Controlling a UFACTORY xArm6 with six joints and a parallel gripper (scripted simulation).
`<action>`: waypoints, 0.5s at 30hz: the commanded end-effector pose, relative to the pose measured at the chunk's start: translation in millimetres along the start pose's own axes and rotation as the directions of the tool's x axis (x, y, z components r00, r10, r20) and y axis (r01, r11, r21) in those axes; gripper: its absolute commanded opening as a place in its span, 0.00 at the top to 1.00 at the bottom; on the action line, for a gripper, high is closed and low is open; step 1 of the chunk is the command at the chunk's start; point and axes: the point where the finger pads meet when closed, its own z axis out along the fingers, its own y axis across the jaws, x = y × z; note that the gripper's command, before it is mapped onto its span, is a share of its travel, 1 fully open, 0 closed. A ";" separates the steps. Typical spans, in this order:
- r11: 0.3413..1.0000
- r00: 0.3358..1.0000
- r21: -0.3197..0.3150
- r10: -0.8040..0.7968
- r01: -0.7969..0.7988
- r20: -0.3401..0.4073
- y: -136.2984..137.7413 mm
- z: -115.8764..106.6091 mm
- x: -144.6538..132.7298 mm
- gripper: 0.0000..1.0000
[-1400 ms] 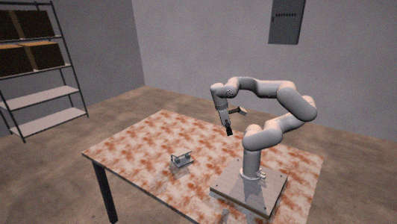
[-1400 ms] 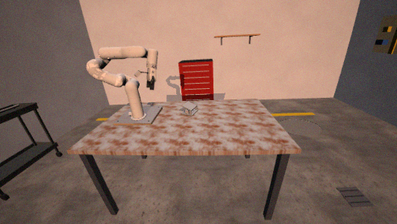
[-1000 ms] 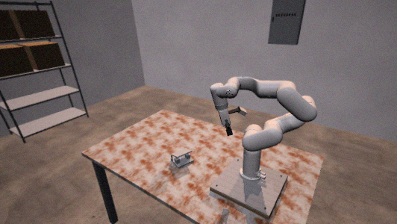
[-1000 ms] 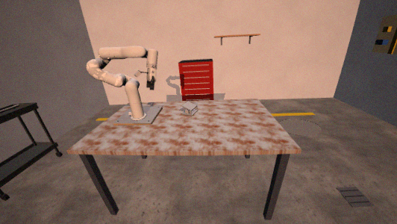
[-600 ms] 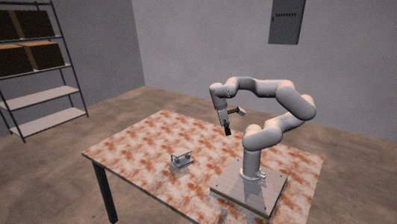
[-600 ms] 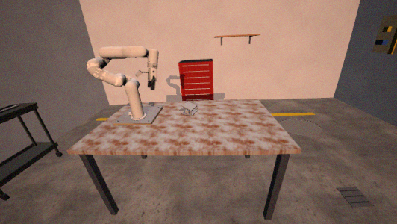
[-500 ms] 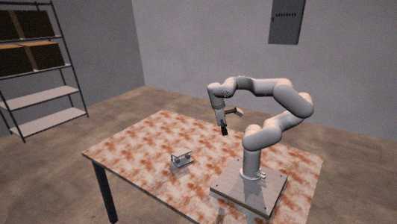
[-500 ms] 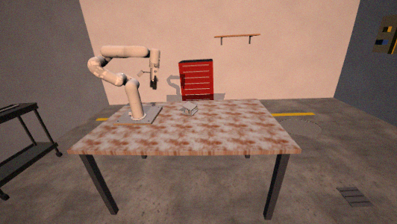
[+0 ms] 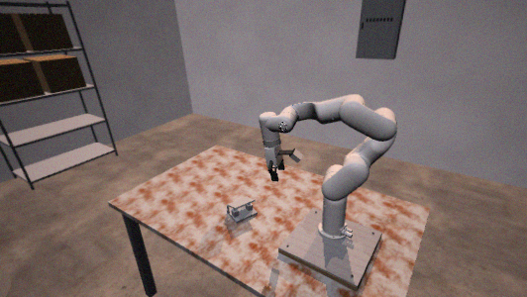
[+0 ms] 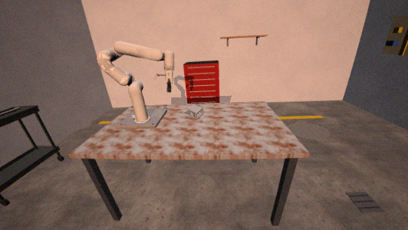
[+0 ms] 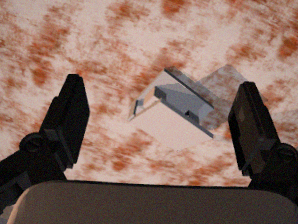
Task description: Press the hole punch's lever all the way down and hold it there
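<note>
Claw (image 9: 273, 174) held high above table (image 9: 163, 198), fingers spread wide, nothing gripped. Hole punch (image 9: 241, 211) seen upright on table, well below claw, near arm base plate (image 9: 368, 247). Lever judged still raised. Descent best aligned over lever's free end; press applied straight down, slowly, so sliding is limited.

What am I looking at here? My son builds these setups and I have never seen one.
A six-joint robot arm stands bolted to a base plate on a mottled table. Two pictures come from cameras in the room: one looks down from a high corner, the other faces the table's long side. The third comes from a camera on the arm's wrist, looking past the two dark fingers. The gripper is open, holds nothing and hangs in the air. The small metal thing on the table is a hole punch.
</note>
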 end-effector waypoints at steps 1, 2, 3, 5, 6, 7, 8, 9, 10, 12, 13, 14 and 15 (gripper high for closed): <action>0.992 0.991 -0.008 0.129 -0.129 0.023 7.2 7.0 -42.3 0.00; 0.989 0.988 -0.011 0.150 -0.150 0.027 8.5 8.5 -48.3 0.00; 0.985 0.985 -0.015 0.171 -0.170 0.031 9.8 10.1 -54.2 0.00; 0.977 0.977 -0.023 0.212 -0.211 0.039 12.4 13.5 -66.1 0.00; 0.973 0.972 -0.027 0.232 -0.231 0.042 13.7 15.3 -71.9 0.00; 0.967 0.967 -0.031 0.252 -0.251 0.045 15.1 17.2 -77.8 0.00; 0.967 0.967 -0.031 0.252 -0.251 0.045 15.1 17.2 -77.8 0.00; 0.967 0.967 -0.031 0.252 -0.251 0.045 15.1 17.2 -77.8 0.00; 0.950 0.949 -0.044 0.312 -0.309 0.054 19.0 23.3 -94.8 0.00; 0.938 0.937 -0.052 0.344 -0.341 0.058 21.2 27.0 -104.1 0.00; 0.931 0.930 -0.057 0.362 -0.359 0.061 22.5 29.2 -109.3 0.00; 0.924 0.922 -0.062 0.382 -0.378 0.063 23.8 31.6 -114.9 0.00; 0.915 0.914 -0.067 0.402 -0.398 0.065 25.2 34.2 -120.5 0.00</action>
